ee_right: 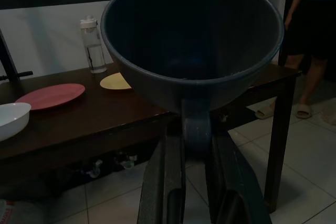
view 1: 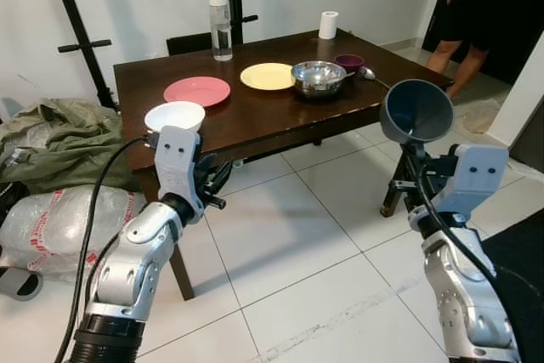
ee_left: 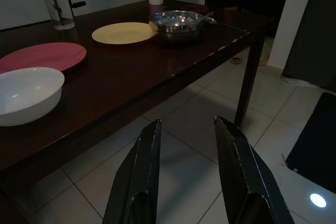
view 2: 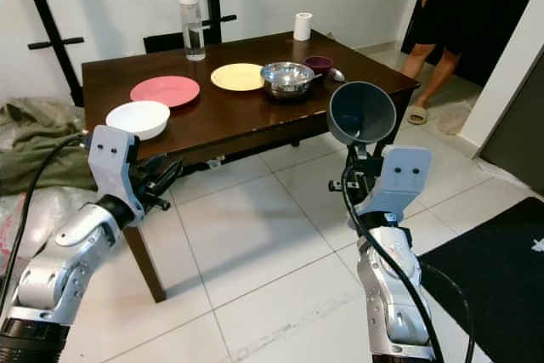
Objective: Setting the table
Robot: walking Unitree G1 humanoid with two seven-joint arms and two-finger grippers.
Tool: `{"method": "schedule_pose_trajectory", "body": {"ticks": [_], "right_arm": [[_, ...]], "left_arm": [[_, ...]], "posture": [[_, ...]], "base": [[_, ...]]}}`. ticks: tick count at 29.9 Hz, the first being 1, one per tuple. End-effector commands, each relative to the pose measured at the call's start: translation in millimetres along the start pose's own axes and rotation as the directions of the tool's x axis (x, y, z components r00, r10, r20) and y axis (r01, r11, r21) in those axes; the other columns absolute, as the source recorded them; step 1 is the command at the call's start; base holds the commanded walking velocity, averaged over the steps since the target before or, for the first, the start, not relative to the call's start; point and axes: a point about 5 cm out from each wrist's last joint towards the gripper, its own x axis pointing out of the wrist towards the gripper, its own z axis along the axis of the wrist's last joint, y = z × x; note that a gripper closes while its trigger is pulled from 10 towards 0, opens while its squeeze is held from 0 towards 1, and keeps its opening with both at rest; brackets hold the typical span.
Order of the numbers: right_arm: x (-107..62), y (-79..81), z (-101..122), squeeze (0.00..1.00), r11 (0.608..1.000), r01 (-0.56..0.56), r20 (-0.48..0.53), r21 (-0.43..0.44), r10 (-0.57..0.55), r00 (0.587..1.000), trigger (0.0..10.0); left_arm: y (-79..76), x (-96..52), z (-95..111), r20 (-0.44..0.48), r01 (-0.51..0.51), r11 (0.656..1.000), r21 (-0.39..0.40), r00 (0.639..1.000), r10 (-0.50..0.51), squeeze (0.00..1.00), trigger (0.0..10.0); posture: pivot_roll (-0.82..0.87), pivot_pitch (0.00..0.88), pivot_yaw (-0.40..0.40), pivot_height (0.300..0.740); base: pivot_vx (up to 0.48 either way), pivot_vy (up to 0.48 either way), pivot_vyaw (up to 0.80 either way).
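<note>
Right wrist view: my right gripper pinches a dark grey bowl's handle, holding it nearly still, its opening tilted back toward me. My left gripper hangs empty, fingers parted.

Person by doorway, green cloth on floor, black mat

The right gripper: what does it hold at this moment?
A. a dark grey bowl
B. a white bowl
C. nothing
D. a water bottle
A: the right gripper has its fingers closed on the handle of the dark grey bowl, held above the floor just short of the table.
</note>
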Motion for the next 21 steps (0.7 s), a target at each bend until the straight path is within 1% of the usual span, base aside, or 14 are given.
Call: {"method": "schedule_pose_trajectory", "body": {"ticks": [1,10,13,16,20,21], "right_arm": [[-0.9,-1.0,-0.6,0.0,1.0,0.012,0.001,0.009,-0.012,1.0,10.0],[-0.9,-0.6,-0.7,0.0,1.0,0.01,0.002,0.01,-0.01,1.0,10.0],[-0.8,-0.1,-0.7,0.0,1.0,0.008,0.002,0.01,-0.008,1.0,10.0],[-0.7,0.2,-0.6,0.0,1.0,0.007,0.003,0.011,-0.007,1.0,10.0],[-0.6,0.1,-0.6,0.0,1.0,0.01,0.0,0.014,-0.01,1.0,10.0],[-0.4,-0.5,-0.6,0.0,1.0,0.016,-0.001,0.015,-0.016,1.0,10.0]], "left_arm": [[0.3,-2.2,-7.1,-0.029,0.001,1.0,0.004,1.0,-0.001,0.0,10.0],[-0.7,-1.8,-8.8,-0.045,0.011,1.0,-0.005,0.999,-0.011,0.0,10.0],[-0.7,-2.0,-9.3,-0.05,0.013,1.0,0.008,0.999,-0.012,0.0,10.0],[-1.0,-1.9,-8.7,-0.046,0.013,1.0,0.021,0.999,-0.012,0.0,10.0],[-1.3,-1.6,-8.0,-0.042,0.014,1.0,0.021,0.999,-0.013,0.0,10.0],[-1.8,-1.4,-6.8,-0.033,0.012,1.0,0.009,0.999,-0.011,0.0,10.0]], "posture": [[0.0,0.032,0.101,0.74],[0.0,0.03,0.1,0.74],[0.0,0.027,0.101,0.74],[0.0,0.026,0.101,0.74],[0.0,0.026,0.101,0.74],[0.0,0.025,0.1,0.74]], "base": [[0.0,0.0,0.0],[0.0,0.0,0.0],[0.0,0.0,0.0],[0.0,0.0,0.0],[0.0,0.0,0.0],[0.0,0.0,0.0]]}}
